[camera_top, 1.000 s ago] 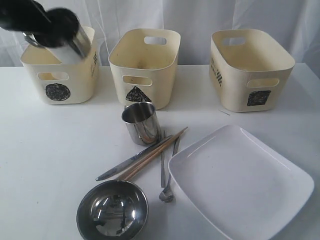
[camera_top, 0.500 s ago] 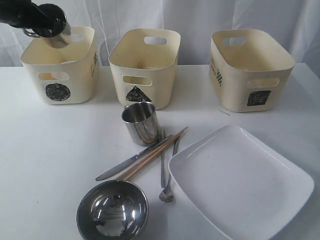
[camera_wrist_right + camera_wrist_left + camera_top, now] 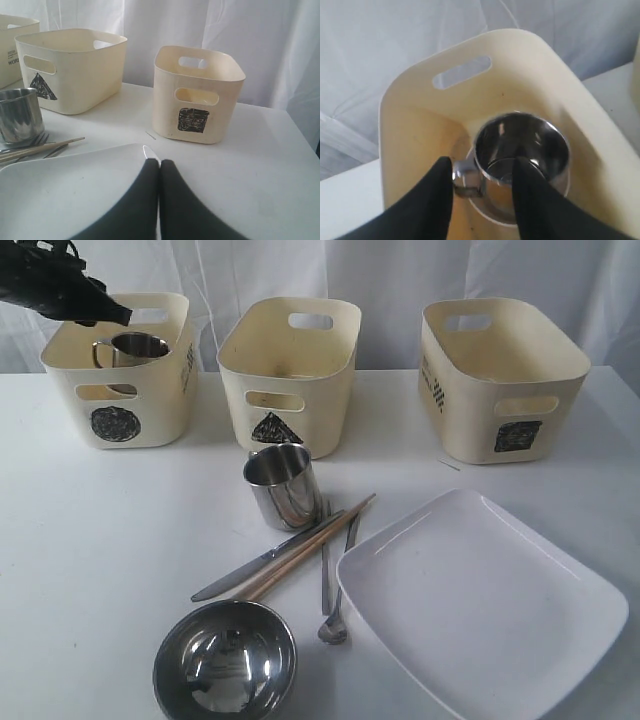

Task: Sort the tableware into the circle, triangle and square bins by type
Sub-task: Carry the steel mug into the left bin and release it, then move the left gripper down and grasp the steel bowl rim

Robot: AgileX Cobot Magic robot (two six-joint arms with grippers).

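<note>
One steel mug (image 3: 135, 345) stands upright inside the circle bin (image 3: 120, 400), over a white rounded rim. My left gripper (image 3: 480, 162) hangs just above the mug (image 3: 520, 145), open, one finger beside the handle and one over the rim. It shows at the bin's top left edge (image 3: 108, 312). A second mug (image 3: 282, 487) stands before the triangle bin (image 3: 285, 370). Chopsticks (image 3: 305, 548), knife (image 3: 255, 565), spoon (image 3: 335, 630), steel bowl (image 3: 225, 660) and white plate (image 3: 480, 610) lie on the table. My right gripper (image 3: 160, 161) is shut and empty above the plate's corner (image 3: 65, 190).
The square bin (image 3: 500, 380) stands at the back right, with nothing visible inside it from here. A white curtain hangs behind all three bins. The cutlery overlaps in a fan between the second mug and the plate. A fork (image 3: 326, 575) lies among it.
The left gripper carried the mug down into the circle bin, then opened and let it go. The mug now stands in the bin. The right gripper has not moved.
</note>
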